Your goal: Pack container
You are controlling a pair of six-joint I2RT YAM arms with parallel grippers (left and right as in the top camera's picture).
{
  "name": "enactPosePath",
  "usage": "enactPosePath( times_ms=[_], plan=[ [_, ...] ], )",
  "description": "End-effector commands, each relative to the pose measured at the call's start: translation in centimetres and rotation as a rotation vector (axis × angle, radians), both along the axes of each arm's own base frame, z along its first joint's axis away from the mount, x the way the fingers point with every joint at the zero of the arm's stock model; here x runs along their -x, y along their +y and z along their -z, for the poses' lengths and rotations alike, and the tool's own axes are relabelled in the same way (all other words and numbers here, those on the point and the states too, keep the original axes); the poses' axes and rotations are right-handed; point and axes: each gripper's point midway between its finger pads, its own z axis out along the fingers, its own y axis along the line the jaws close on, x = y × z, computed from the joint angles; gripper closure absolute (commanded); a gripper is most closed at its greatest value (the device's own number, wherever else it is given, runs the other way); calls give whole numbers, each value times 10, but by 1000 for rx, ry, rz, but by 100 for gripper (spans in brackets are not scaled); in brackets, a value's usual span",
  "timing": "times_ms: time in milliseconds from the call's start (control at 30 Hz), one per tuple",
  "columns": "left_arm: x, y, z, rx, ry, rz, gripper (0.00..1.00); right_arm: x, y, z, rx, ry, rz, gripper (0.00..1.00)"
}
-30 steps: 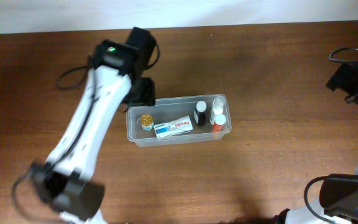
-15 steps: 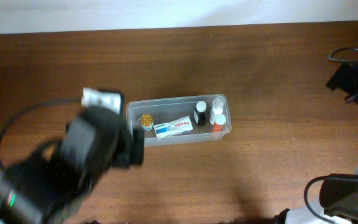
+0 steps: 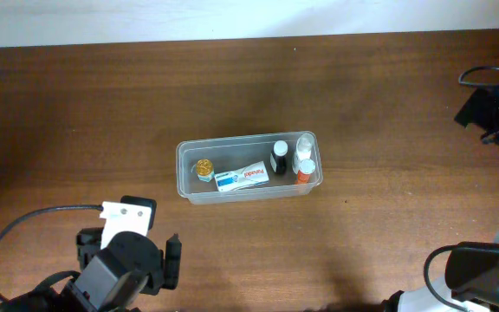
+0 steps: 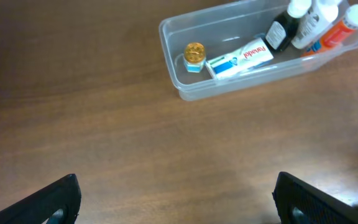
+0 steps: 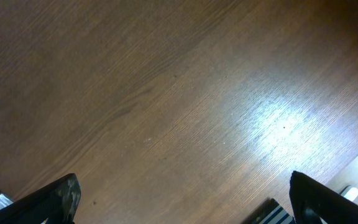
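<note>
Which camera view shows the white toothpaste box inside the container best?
The left wrist view: the toothpaste box looks largest there, lying in the container, its print visible. The overhead view shows it smaller. The right wrist view shows only the table.

- You get soft, even light from above in the overhead view; the table [image 3: 336, 78] reads warm brown with no hot spots.
- The container [image 3: 249, 198] throws only a faint shadow along its near wall, and its contents stay fairly crisp.
- The left arm [image 3: 119, 269], at the lower left edge and close to the lens, looks dark and soft.
- Your left wrist view is slightly hazy all over; the left gripper's fingers [image 4: 48, 200] are dark, unfocused shapes in the bottom corners.
- Your right wrist view has a bright glare patch on the wood right of centre, and the right gripper's fingers [image 5: 51, 198] are blurred silhouettes.
</note>
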Motion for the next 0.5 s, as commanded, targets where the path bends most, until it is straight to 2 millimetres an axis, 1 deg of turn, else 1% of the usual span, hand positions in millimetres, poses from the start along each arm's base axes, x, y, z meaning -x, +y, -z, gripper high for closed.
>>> enactPosePath(
  times_ms=[0, 67, 167, 267, 333, 400, 467],
  plan=[
    [-8, 8, -1, -68, -56, -11, 1, 3, 0, -14, 17, -41, 9, 2],
    [-13, 6, 3, -95, -67, 12, 1, 3, 0, -14, 17, -41, 9, 2],
    [-28, -3, 11, -151, -117, 56, 1, 3, 0, -14, 17, -41, 9, 2],
    [-44, -17, 24, -205, -168, 122, 0, 3, 0, -14, 17, -41, 9, 2],
    [-54, -27, 37, -226, -193, 158, 1, 3, 0, -14, 17, -41, 9, 2],
    [-62, -38, 46, -225, -235, 193, 1, 3, 0, -14, 17, -41, 9, 2],
    [-70, -45, 52, -207, -295, 206, 1, 3, 0, -14, 17, -41, 9, 1]
  ],
)
